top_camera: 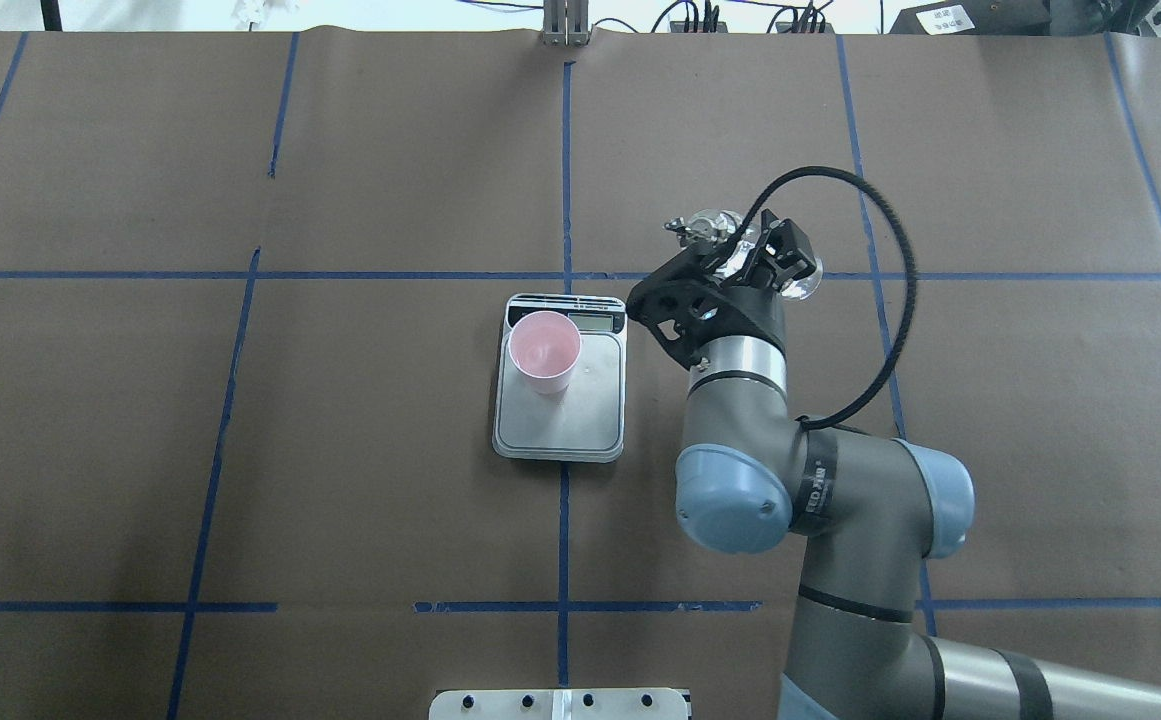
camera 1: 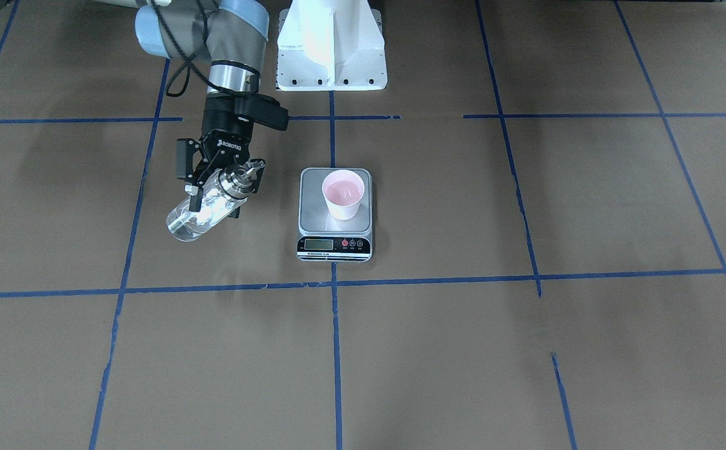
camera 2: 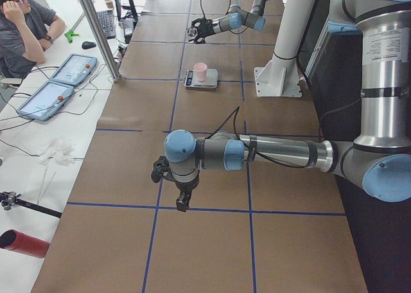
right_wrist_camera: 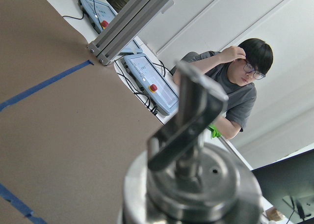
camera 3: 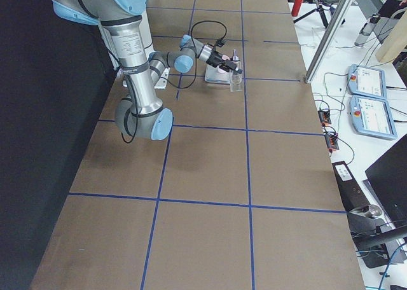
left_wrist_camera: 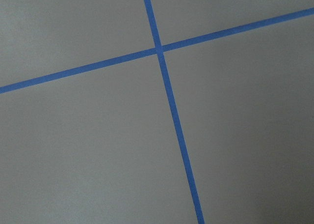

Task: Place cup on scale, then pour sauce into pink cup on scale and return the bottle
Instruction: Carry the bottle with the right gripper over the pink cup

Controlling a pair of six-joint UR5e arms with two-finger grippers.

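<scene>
The cup [camera 1: 342, 194], white outside and pink inside, stands upright on the far part of the scale [camera 1: 336, 219], whose black display strip faces away from the robot. My right gripper [camera 1: 212, 195] is shut on the clear glass bottle [camera 1: 203, 209], held tilted above the table on the robot's right of the scale, apart from the cup. From overhead the bottle [top_camera: 725, 238] shows beyond the wrist, its silver cap toward the scale [top_camera: 585, 415]. The right wrist view shows the metal pourer cap [right_wrist_camera: 196, 180] up close. My left gripper [camera 2: 180, 196] hangs over bare table far from the scale; I cannot tell its state.
Blue tape lines [camera 1: 335, 284] cross the brown table cover. The white robot base mount [camera 1: 331, 44] stands behind the scale. A person [camera 2: 22, 23] sits at a side table with tablets [camera 2: 54, 90] and cables. A red cylinder [camera 2: 26, 243] lies there too.
</scene>
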